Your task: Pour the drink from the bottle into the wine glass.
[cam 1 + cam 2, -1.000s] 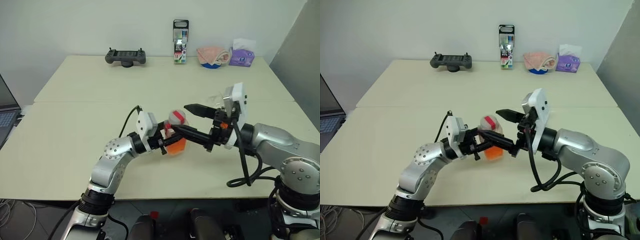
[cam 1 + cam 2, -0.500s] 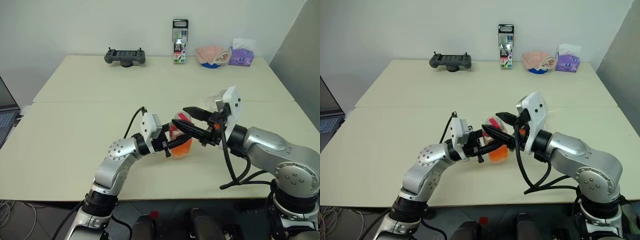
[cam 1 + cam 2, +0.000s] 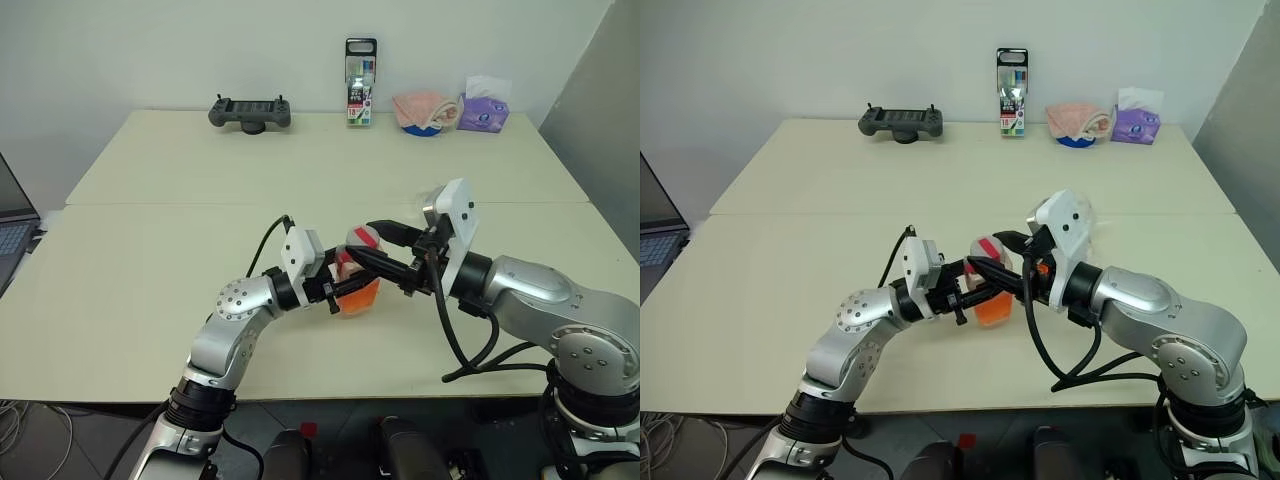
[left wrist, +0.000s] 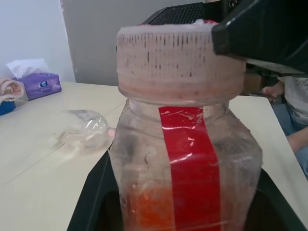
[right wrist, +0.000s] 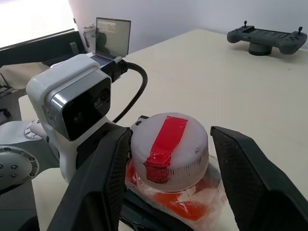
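The bottle (image 3: 355,285) is held just above the table near its front middle, with the orange-red drink (image 3: 358,296) low in its body. My left gripper (image 3: 335,290) is shut on the bottle's body from the left. My right gripper (image 3: 360,241) comes in from the right. Its two black fingers (image 5: 108,173) press both sides of the pinkish cap (image 5: 171,149), which has a red tape strip. The wine glass (image 4: 82,131) shows on the table beyond the bottle, partly hidden behind my right wrist in the head views. Whether it stands upright I cannot tell.
Along the far table edge sit a black game controller (image 3: 250,112), a tall marker pack (image 3: 361,68), a pink cloth on a blue dish (image 3: 422,110) and a purple tissue box (image 3: 483,111). A laptop (image 3: 10,236) pokes in at the left. A person (image 4: 291,110) sits beside the table.
My right gripper's fingers have closed from wide apart onto the bottle's cap. The left gripper has kept its hold on the bottle in place.
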Controlling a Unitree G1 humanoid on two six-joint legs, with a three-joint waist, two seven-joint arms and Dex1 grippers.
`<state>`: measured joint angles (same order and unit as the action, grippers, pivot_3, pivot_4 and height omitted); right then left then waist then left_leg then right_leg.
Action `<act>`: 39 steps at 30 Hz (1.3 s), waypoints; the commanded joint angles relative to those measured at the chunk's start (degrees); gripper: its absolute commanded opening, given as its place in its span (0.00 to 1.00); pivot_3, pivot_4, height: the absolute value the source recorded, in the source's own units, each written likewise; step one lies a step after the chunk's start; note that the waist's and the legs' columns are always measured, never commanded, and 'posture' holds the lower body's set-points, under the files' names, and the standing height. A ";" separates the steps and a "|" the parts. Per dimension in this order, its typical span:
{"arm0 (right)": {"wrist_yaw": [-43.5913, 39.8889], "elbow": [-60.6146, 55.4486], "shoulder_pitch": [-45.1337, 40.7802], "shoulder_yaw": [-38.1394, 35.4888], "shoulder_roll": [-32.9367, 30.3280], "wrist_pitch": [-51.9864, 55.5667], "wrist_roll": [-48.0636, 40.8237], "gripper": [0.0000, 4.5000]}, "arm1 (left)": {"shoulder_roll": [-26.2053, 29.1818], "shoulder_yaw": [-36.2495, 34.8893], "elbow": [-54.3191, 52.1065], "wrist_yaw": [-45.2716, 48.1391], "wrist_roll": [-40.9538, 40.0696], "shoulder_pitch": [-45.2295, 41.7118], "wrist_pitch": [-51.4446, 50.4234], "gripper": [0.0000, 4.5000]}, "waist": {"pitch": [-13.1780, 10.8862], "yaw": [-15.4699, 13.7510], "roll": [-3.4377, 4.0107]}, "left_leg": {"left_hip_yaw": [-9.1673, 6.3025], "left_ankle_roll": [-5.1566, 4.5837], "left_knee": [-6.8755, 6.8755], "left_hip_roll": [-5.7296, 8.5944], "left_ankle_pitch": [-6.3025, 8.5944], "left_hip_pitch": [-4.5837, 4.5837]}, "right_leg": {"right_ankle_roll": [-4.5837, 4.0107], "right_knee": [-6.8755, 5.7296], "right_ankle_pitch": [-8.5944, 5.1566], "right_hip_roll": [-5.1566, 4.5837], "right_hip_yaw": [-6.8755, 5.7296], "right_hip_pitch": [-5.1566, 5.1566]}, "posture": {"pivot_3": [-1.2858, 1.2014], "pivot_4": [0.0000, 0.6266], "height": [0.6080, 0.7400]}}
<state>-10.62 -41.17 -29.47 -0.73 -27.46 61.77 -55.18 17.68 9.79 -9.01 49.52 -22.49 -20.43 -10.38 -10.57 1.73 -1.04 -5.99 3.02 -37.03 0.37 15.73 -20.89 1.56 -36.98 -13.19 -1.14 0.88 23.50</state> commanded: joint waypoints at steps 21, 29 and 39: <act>-74.90 10.99 -13.76 9.63 -22.00 -11.73 -3.54 0.41 | 6.65 1.95 -5.90 12.69 -8.60 -4.79 -11.13 0.38 | -0.27 0.29 0.19 | 0.10 -0.05 0.01 -0.03 0.03 0.08 | 0.02 0.00 -0.02 0.06 0.01 0.01 | 0.52 0.24 1.00; -78.68 21.81 -17.89 13.38 -20.11 -21.65 10.17 0.41 | 7.18 1.30 -4.70 12.32 -7.97 -5.14 -9.73 0.38 | -0.28 0.05 0.17 | 0.07 -0.04 -0.01 -0.04 0.03 0.03 | 0.02 0.03 -0.02 0.05 0.00 0.01 | 0.52 0.24 1.00; -60.95 20.39 -15.36 3.90 -17.60 -22.45 14.05 0.95 | 1.78 0.96 -0.04 4.90 -1.39 -4.74 0.09 0.38 | -0.28 -0.29 0.16 | 0.04 -0.03 -0.02 0.00 0.02 -0.03 | 0.02 0.05 -0.02 -0.03 0.00 0.04 | 0.52 0.24 1.00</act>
<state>-75.70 -17.46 -44.78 6.65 -45.38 39.74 -41.20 20.09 13.57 -9.56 57.12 -24.99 -24.36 -12.89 -10.85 1.44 -0.88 -5.95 2.99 -37.05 0.37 15.75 -20.92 1.59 -36.95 -13.21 -1.17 0.88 23.55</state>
